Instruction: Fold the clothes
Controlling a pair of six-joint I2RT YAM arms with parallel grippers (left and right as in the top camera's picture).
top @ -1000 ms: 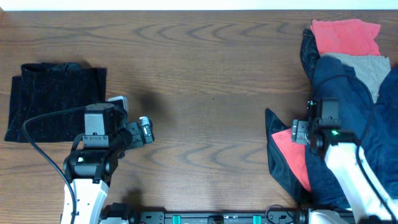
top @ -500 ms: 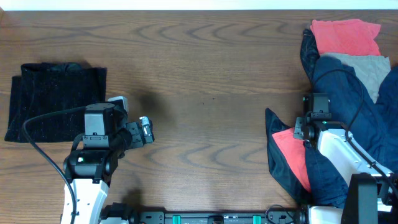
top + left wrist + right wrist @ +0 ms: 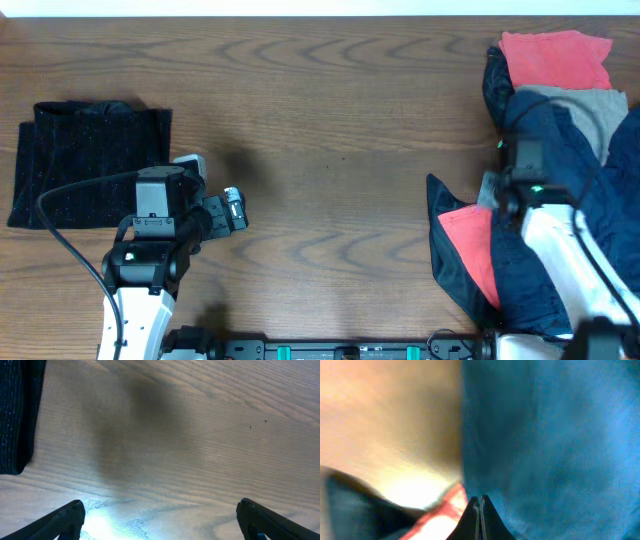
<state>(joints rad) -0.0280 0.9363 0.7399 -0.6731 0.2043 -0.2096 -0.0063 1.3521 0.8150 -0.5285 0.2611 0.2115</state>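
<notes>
A folded black garment (image 3: 90,160) lies at the far left, and its edge (image 3: 15,410) shows in the left wrist view. My left gripper (image 3: 235,210) hovers just right of it, open (image 3: 160,517) over bare wood. At the right lies a heap of clothes: a navy garment (image 3: 570,170), a red cloth (image 3: 555,58), a beige one (image 3: 590,110) and another red piece (image 3: 465,240). My right gripper (image 3: 490,188) sits at the heap's left edge. Its fingertips (image 3: 480,502) are pressed together at the navy garment's (image 3: 545,435) border, beside red fabric (image 3: 447,510). Whether cloth is pinched does not show.
The wooden table (image 3: 340,130) stretches between the folded garment and the heap. The heap reaches the right edge of the overhead view. My right arm (image 3: 560,260) lies over the navy fabric.
My right gripper has gone from open to shut and shifted slightly toward the far side along the heap's left edge. The left arm has stayed still.
</notes>
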